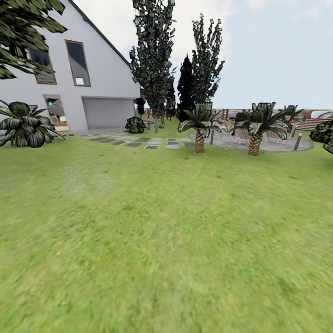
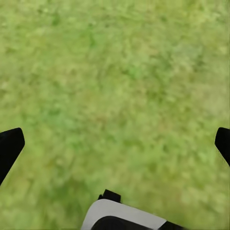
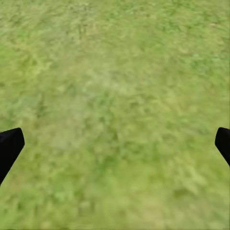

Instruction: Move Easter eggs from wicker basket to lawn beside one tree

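The lawn (image 1: pixel 166 231) spreads wide in front of me in the head view. The Easter eggs and the wicker basket are out of view. Far across the grass stand two tall trees with dark green jagged crowns, one tree (image 1: pixel 155 60) near the house and another (image 1: pixel 206 60) to its right. My left gripper (image 2: pixel 115 148) hangs open over bare grass, its dark fingertips (image 2: pixel 9 146) far apart with nothing between them. My right gripper (image 3: pixel 115 148) is also open over grass, holding nothing.
A white house (image 1: pixel 88 92) stands at the back left with a bush (image 1: pixel 23 122) in front. Stepping stones (image 1: pixel 138 141) lead to a grey paved circle (image 1: pixel 259 143) flanked by two small palms (image 1: pixel 200 127) (image 1: pixel 255 125). A dark thin tree (image 1: pixel 186 83) stands behind.
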{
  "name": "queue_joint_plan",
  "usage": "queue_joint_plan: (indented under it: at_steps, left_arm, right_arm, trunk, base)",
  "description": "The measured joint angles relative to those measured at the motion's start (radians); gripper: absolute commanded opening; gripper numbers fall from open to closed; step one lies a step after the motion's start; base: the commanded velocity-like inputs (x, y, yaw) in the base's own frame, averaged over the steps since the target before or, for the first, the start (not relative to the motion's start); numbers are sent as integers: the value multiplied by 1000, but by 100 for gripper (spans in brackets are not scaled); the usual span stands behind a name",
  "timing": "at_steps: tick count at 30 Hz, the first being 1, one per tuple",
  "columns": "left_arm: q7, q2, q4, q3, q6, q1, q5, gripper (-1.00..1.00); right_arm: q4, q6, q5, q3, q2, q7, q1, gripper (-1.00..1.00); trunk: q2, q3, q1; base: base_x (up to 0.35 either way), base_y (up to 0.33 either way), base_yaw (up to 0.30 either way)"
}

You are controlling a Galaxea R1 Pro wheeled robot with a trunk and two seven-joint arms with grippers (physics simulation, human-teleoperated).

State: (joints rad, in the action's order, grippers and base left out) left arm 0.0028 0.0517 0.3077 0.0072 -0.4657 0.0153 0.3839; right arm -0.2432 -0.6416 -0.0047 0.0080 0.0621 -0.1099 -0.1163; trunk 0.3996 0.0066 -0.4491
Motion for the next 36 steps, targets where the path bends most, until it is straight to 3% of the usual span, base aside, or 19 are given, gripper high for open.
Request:
queue_joint_plan:
  at_steps: [15, 16, 22, 24, 29, 36]
  left_arm:
    - [-4, -4, -3, -1, 2, 0, -2, 100]
    - [-5, -2, -1, -2, 12, 1, -3, 100]
    - [2, 9, 127, 2, 267, 0, -2, 100]
    - [2, 10, 163, 2, 319, 0, -3, 100]
    - [4, 6, 255, 3, 357, -2, -4, 100]
    - [0, 5, 264, 3, 357, -1, 34, 100]
  right_arm:
    - [0, -4, -2, -2, -2, 0, 0, 100]
    - [0, -4, -3, -5, -3, -1, 0, 100]
    - [-1, -6, -4, -7, -5, -2, 1, 100]
    - [-2, -8, -3, -7, -6, -2, 1, 100]
    - [-5, -10, -1, -6, -6, -1, 1, 100]
    - [-3, -9, 3, -6, -7, -1, 1, 100]
  trunk:
    - [-1, -21, 0]
    - [-1, -23, 0]
    - [-2, -32, 0]
    - [-2, -35, 0]
    - [-2, -37, 0]
    - [-2, -37, 0]
  base:
    - [331, 36, 0]
    - [331, 90, 0]
    - [331, 91, 12]
    - [331, 83, 42]
    - [332, 25, 11]
    - [329, 2, 1]
